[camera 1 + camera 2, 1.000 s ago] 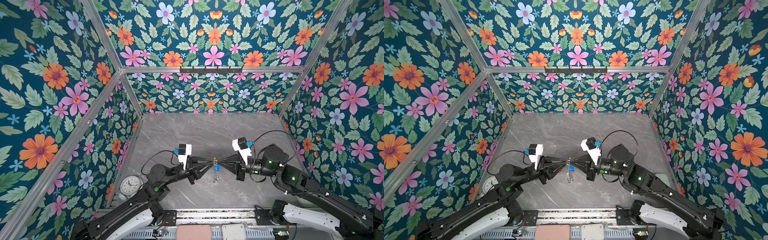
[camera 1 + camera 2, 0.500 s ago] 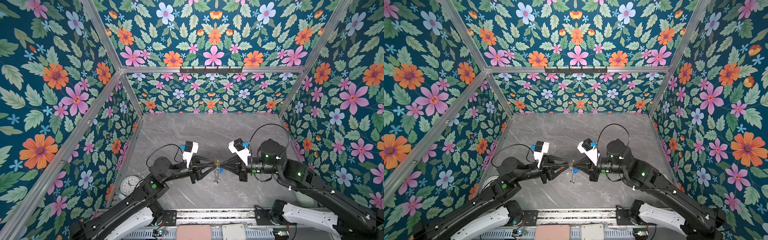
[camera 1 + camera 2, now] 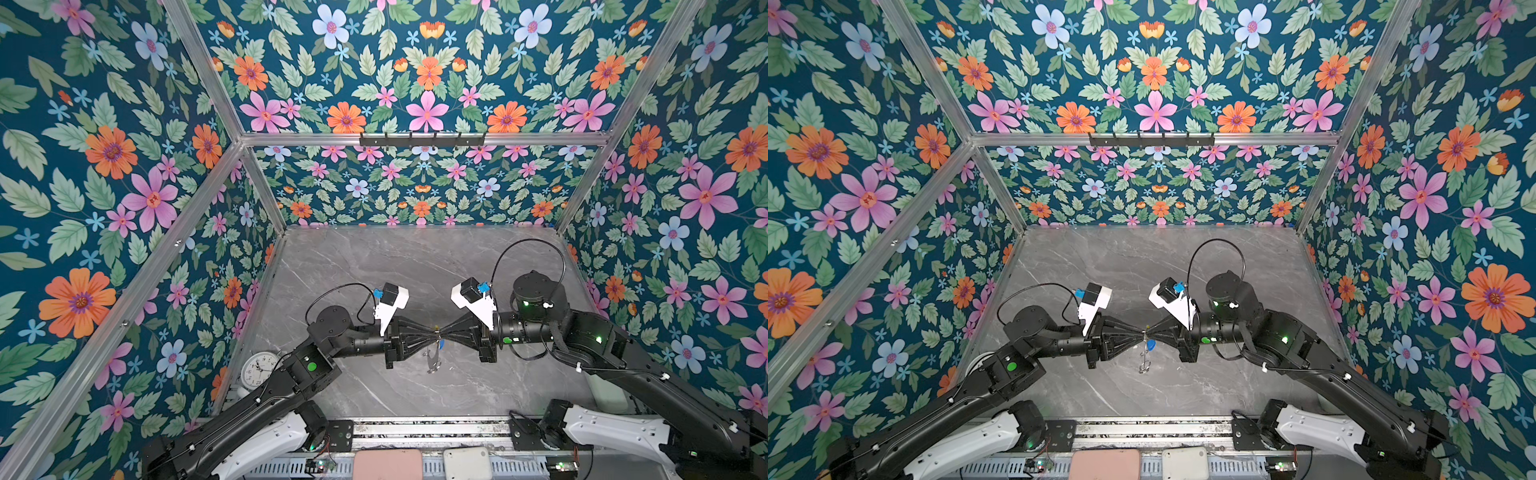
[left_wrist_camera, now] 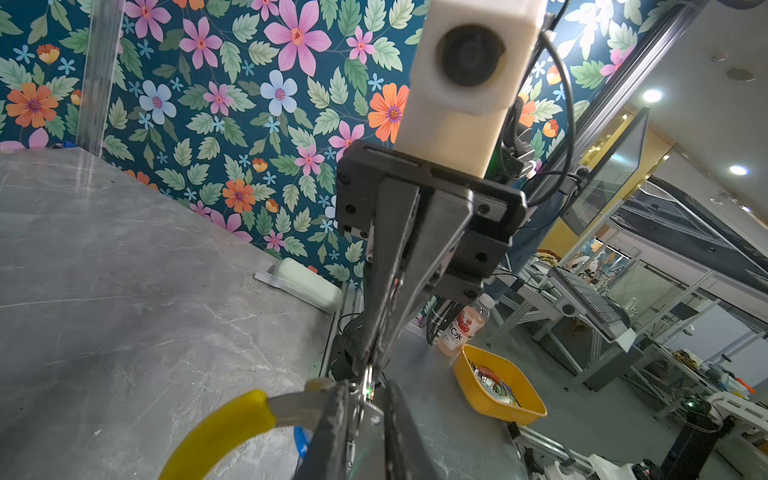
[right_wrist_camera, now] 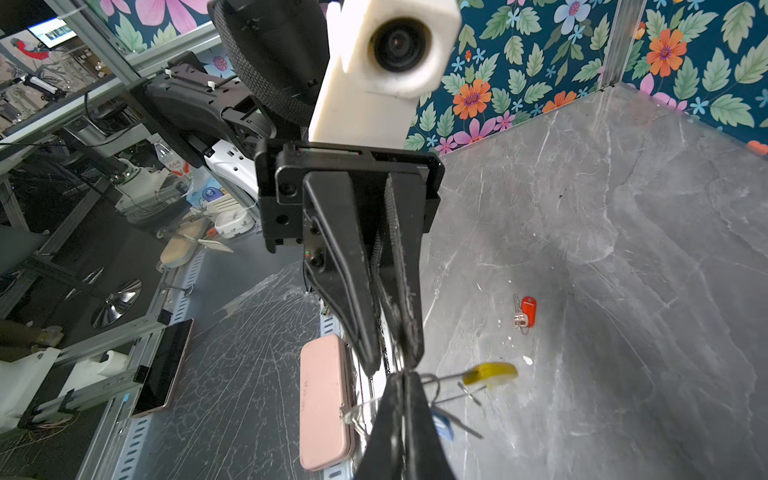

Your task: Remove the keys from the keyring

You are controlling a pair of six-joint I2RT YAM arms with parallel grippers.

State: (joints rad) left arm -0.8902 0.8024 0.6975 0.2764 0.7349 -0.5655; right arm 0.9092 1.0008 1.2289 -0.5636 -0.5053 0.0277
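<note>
Right wrist view: right hand [image 5: 405,376] clamps the keyring [image 5: 490,371] rim above the worktop [image 5: 623,208]. The left hand [image 5: 392,363] meets it tip to tip, almost together, grip unclear. The blue key [image 5: 441,424] hangs beside the right hand; the red key [image 5: 525,311] lies free below. Risk: opposed pulling could twist the thin ring out of the clamp.

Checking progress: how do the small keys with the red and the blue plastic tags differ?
The red-tagged key lies flat on the grey marble table; the blue-tagged key hangs in the air. The red one is off the thin grey keyring; the blue one seems attached. Both are small.
</note>
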